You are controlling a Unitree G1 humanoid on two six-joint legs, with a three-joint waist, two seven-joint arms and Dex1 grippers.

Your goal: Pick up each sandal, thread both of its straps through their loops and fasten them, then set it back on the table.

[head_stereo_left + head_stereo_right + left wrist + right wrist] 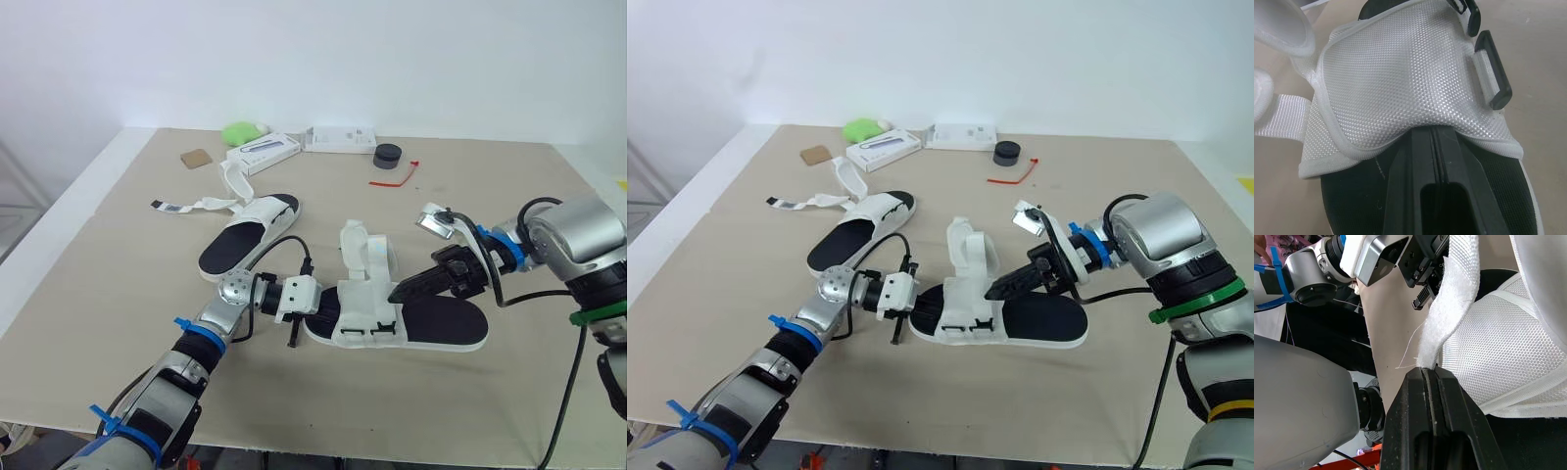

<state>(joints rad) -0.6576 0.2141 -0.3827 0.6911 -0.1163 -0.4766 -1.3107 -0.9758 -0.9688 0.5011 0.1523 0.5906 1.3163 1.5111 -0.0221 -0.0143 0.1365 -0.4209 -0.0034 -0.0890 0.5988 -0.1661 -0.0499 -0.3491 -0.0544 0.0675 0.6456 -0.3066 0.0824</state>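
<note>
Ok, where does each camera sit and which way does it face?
Left eye view: on the head, facing forward and down over the table; both arms show, left gripper and right gripper at the near sandal.
Right eye view: beside it, same aim, same scene.
Left wrist view: looks along that gripper's shut fingers at the sandal's mesh upper.
Right wrist view: looks along its shut fingers pinching a strap; the left gripper shows beyond.
Shared: both wrist views show the mesh upper.
</note>
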